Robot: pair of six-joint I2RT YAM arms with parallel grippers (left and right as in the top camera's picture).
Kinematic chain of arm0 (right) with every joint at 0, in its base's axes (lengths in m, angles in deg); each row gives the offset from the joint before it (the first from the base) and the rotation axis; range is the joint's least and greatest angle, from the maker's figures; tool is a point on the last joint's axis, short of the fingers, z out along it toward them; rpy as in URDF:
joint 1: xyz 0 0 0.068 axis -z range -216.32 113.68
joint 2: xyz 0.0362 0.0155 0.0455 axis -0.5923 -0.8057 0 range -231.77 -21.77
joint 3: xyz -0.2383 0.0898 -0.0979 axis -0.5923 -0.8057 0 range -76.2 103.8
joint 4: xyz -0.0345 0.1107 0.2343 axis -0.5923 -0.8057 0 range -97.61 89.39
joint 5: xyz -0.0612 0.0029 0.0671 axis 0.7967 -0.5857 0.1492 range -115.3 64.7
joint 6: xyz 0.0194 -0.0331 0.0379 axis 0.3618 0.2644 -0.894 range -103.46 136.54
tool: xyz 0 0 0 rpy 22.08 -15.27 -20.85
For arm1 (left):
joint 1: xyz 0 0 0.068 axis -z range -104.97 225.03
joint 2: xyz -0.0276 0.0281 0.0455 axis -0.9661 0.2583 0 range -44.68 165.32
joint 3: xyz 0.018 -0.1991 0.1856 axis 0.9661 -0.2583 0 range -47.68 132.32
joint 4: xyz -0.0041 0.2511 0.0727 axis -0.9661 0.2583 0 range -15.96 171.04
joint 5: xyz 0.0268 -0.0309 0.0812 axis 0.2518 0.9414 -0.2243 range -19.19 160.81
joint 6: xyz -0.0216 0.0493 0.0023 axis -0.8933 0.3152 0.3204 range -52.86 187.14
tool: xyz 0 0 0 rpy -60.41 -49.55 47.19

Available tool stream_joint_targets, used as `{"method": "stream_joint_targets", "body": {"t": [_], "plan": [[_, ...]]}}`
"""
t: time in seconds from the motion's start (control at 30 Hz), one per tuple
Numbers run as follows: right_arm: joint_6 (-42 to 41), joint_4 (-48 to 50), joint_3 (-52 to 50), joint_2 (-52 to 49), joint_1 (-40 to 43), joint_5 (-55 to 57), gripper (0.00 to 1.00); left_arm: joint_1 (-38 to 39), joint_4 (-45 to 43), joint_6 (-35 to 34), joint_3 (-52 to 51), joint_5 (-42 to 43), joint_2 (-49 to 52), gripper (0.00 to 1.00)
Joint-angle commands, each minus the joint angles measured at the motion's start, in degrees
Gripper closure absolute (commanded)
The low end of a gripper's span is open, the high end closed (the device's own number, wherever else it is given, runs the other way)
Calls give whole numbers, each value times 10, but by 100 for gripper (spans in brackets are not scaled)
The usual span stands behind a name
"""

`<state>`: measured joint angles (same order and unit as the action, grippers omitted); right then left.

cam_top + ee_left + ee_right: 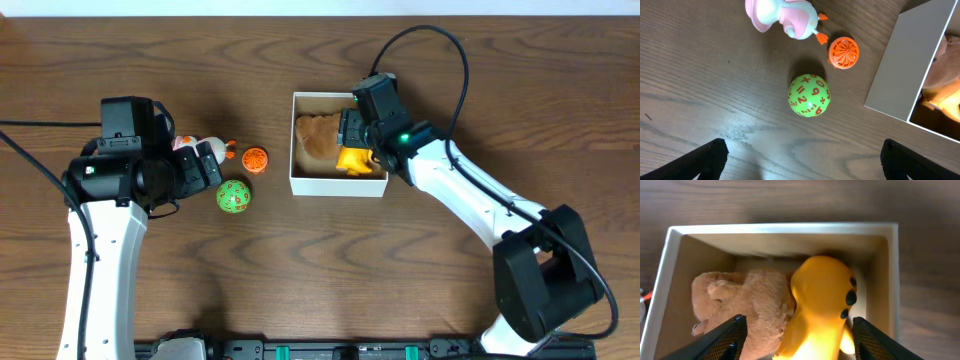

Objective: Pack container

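Observation:
The container is a square white box with a brown inside, at the table's middle. It holds a tan plush toy and a yellow toy. My right gripper is open over the box, its fingers either side of the yellow toy and the plush. My left gripper is open and empty above a green numbered ball. An orange ball and a pink and white toy lie beyond it, left of the box.
The green ball, orange ball and pink and white toy lie on the wooden table left of the container. A black rail runs along the front edge.

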<state>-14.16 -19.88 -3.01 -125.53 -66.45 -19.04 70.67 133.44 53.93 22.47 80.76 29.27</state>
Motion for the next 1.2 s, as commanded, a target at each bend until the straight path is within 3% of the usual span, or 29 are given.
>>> {"method": "stream_joint_targets", "body": {"t": [0.0, 0.3, 0.5, 0.73, 1.0, 1.17], "plan": [[76, 1, 3, 46, 2, 13, 27, -2, 1, 10, 12, -1, 2, 2], [106, -102, 3, 194, 89, 30, 10, -2, 1, 10, 12, -1, 2, 2], [71, -217, 3, 264, 243, 22, 1, -2, 2, 9, 12, -1, 2, 2], [59, -304, 1, 254, 401, -88, 1, -2, -43, 36, 12, -1, 9, 2], [59, -324, 1, 234, 428, -98, 1, -2, -62, 56, 39, -38, 143, 4], [59, -324, 1, 234, 428, -98, 1, 14, -111, 98, 71, -38, 245, 13]]}}
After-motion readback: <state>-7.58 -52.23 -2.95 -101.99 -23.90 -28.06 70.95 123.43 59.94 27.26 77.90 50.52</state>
